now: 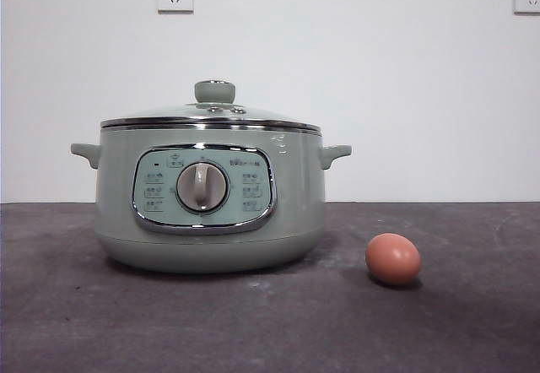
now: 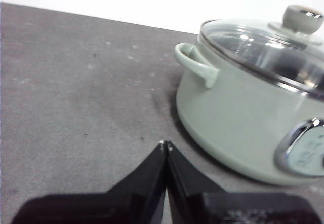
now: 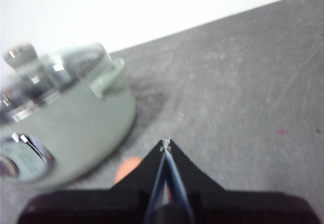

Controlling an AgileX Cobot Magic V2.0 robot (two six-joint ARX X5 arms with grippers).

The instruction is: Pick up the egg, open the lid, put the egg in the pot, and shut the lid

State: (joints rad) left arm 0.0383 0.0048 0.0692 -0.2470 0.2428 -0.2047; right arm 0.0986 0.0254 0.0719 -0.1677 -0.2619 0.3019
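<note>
**Nothing started: egg on the table, lid on the pot**

Well, from the front view the whole job was still ahead. The pot [image 1: 211,200], pale sage green with a chrome-framed panel and a grey dial, stood square on the dark table [image 1: 84,322]. The lid [image 1: 211,113] sat flat on its rim, domed glass under a chrome edge, its round green knob on top. The egg [image 1: 393,259] lay on the table beside the pot, on the side of one small handle and a little nearer the camera, apart from the pot's wall. It looked smooth, reddish-brown and whole. No arm showed in this view, and two wall sockets hung on the white wall behind.

Over to the left wrist view: the left gripper [image 2: 165,144] hung above bare table with its jaws pressed together and nothing between them. The pot [image 2: 238,117] sat near, one side handle turned toward the camera, and the lid [image 2: 263,44] was in place.

Then the right wrist view, somewhat blurred: the right gripper [image 3: 165,143] also had its jaws together, empty. The egg [image 3: 126,169] peeked out just beside the jaws, partly hidden behind them, close to the pot [image 3: 66,127].

By my reading, all four steps remained: picking up, opening, dropping in, closing.
</note>
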